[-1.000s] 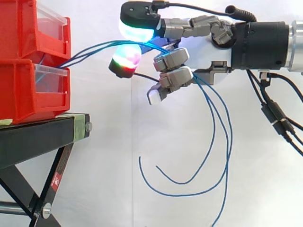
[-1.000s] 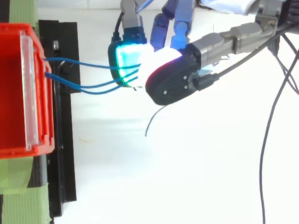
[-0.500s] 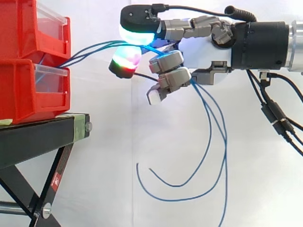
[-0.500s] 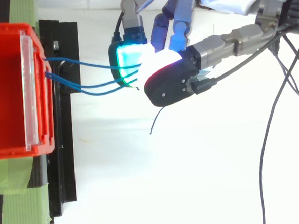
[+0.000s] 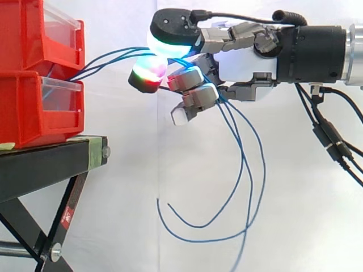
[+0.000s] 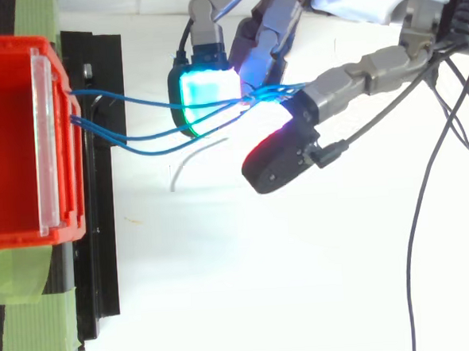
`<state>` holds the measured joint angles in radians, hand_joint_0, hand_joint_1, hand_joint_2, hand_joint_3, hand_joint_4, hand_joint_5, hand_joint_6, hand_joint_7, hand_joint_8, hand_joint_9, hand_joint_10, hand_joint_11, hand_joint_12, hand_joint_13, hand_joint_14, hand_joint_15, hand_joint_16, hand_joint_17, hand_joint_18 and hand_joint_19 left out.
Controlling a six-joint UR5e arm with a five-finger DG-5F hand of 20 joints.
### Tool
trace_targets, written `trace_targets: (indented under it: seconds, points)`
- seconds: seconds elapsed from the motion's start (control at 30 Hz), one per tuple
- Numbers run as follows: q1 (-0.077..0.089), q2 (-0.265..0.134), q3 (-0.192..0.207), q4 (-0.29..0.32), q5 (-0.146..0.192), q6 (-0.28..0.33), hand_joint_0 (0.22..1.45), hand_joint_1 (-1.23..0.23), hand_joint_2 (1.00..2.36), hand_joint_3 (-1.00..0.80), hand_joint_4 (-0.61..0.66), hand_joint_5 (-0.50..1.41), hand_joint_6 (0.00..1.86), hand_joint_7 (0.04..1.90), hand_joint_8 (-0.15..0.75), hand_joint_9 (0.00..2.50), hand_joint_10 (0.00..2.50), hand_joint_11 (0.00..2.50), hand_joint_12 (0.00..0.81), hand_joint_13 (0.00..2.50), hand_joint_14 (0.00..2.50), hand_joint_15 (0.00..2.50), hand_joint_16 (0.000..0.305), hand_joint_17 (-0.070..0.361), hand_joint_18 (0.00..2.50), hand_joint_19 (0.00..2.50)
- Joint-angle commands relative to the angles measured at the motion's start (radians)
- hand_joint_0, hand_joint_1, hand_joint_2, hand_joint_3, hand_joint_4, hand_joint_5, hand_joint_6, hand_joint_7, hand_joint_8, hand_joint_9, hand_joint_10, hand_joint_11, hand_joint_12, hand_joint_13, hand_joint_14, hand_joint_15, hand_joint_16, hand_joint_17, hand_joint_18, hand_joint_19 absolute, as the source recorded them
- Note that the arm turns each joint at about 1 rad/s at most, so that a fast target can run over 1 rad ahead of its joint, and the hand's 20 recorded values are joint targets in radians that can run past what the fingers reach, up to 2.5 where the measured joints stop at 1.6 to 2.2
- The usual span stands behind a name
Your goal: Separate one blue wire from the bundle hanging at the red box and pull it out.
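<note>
The three blue wires (image 6: 137,138) are thin, light and limp. They will bend anywhere and give no push back, and the smooth sheath is likely to slip through a loose hold. They come out of the front of the lower red bin (image 5: 28,113), which sits on the edge of the black stand (image 5: 51,158), and cross the gap to the hand (image 5: 241,65). Beyond it they hang in long loose loops.

The curled fingers (image 5: 191,96) are closed round all three wires, which bunch together there, while one glowing pad stands off to the side.

The best place to take one is probably the stretched span near the bin, where the wires fan apart and a firm pinch can catch one alone.

Count: three wires, two red bins stacked with the upper bin (image 5: 22,34) on top, one stand, one hand.
</note>
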<state>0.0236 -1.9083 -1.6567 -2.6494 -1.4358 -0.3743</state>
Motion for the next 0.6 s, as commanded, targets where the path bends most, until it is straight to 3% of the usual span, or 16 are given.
trace_targets:
  seconds: [0.0,0.37,0.57]
  points:
    - [-0.001,-0.001,0.0,0.0,0.0,0.0,0.53,-0.9,1.0,-0.5,0.23,-0.22,0.92,0.9,0.348,1.23,0.01,1.52,0.462,1.4,0.02,1.27,0.058,0.13,0.89,0.57]
    - [0.001,0.0,0.0,-0.003,0.0,0.002,0.55,-0.65,1.0,-0.48,0.2,-0.17,0.9,0.93,0.354,1.45,0.01,1.55,0.457,1.5,0.02,1.28,0.053,0.119,0.95,0.6]
    - [0.001,0.0,0.0,-0.003,0.0,0.002,0.59,-0.63,1.01,-0.41,0.17,-0.15,0.89,0.98,0.341,1.54,0.01,1.62,0.443,1.55,0.02,1.29,0.049,0.111,0.99,0.61]
